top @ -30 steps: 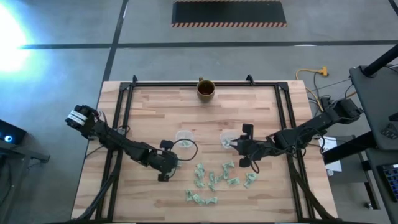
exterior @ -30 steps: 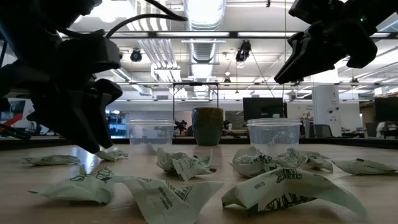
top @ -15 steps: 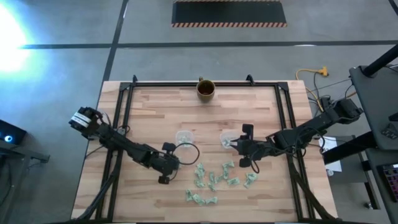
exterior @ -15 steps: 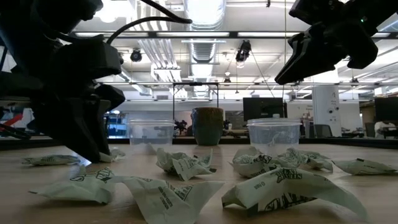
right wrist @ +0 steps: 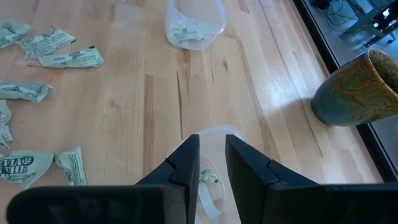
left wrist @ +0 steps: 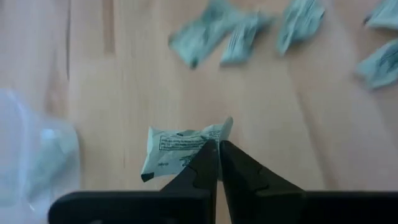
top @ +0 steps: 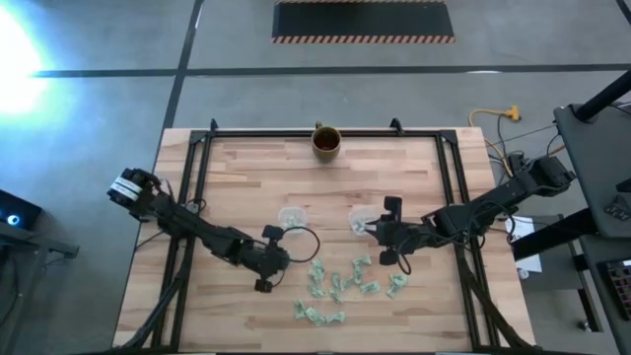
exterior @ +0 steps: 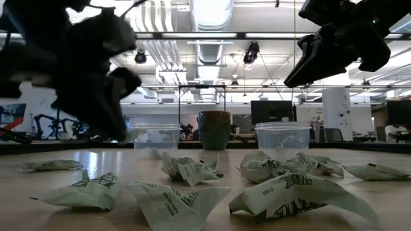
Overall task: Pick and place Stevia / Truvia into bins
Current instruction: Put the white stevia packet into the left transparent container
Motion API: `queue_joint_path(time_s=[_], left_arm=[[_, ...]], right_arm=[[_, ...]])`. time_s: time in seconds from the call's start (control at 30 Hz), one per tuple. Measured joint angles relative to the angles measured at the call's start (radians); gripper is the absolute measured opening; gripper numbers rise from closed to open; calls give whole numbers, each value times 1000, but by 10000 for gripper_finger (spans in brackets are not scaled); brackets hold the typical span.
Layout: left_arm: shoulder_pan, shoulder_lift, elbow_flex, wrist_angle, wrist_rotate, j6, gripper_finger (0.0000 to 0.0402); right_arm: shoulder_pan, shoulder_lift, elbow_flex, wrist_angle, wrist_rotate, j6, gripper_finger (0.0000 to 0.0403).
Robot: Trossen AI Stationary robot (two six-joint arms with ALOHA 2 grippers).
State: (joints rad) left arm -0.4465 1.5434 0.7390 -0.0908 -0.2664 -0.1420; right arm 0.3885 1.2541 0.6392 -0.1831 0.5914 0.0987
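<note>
My left gripper had pinched shut on a crumpled green-and-white paper packet, just beside the left clear plastic cup. I judged a straight lift safest. Right gripper hovered over its cup, fingers slightly parted, empty.

Pale green-and-white crumpled paper packets are lying on the light, wood-grained bench. The brown-gold mug is showing a dark inside.

This is a big robot lab or workshop. The wooden tabletop stands on a gray concrete floor with a striped mat. Pipes and lamps hang from the open ceiling, and screens and machines stand far behind.
</note>
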Motion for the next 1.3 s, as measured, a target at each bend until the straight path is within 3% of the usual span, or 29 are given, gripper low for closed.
queue_joint_path(time_s=[0.1, 0.27, 0.43, 0.63, 0.93, 1.13, 1.3], left_arm=[[0, -26, 33, 3, -24, 71, 0], [10, -82, 57, -7, -166, 196, 0], [79, -130, 49, -48, -250, 232, 0], [199, -136, 44, -71, -226, 235, 0], [328, -123, 46, -86, -12, 226, 0], [331, -124, 46, -85, -7, 231, 4], [331, -124, 46, -143, -26, 228, 44]], right_arm=[[0, 0, 0, 1, 0, 0, 68], [0, 0, -2, 0, 1, -1, 68], [0, 0, -4, 2, 1, 0, 68], [0, 0, -6, 3, 2, 1, 68], [0, 0, -6, 4, 2, 0, 68], [0, 0, -6, 3, 1, -1, 68], [0, 0, -6, 3, 1, -1, 68]])
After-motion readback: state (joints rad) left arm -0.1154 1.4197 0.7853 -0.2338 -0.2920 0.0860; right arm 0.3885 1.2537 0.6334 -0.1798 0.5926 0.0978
